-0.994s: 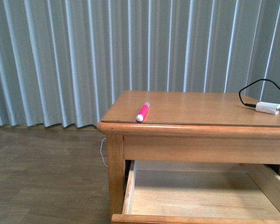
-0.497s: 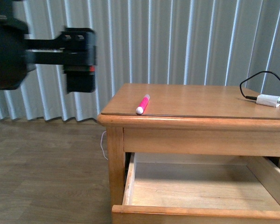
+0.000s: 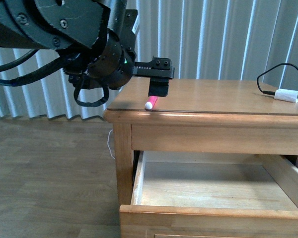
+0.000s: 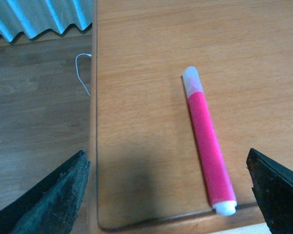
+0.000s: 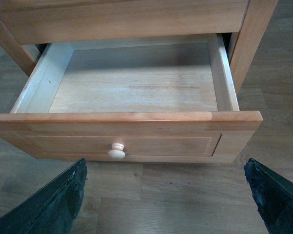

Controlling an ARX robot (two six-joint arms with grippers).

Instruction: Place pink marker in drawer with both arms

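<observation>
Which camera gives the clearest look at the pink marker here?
The left wrist view: the pink marker lies whole and unobstructed on the tabletop. In the front view the left gripper hides most of it, leaving its white end and a bit of pink. The right wrist view shows only the open drawer.

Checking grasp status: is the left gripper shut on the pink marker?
No, the pink marker lies free on the tabletop; the left gripper is wide open.
</observation>
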